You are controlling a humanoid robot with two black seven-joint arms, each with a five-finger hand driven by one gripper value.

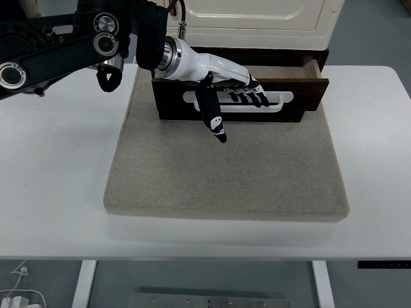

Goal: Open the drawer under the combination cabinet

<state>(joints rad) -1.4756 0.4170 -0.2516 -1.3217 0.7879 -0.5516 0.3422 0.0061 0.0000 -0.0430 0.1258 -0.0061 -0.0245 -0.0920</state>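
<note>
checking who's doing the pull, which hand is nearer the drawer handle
Left. The left hand has its fingers hooked into the white handle on the drawer front, thumb hanging below. The right hand is not in view.

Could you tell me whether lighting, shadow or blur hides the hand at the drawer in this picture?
Head view: lighting is even and soft, with no glare; the left hand and the white handle on the drawer are sharp; only a faint shadow lies under the mat.
</note>
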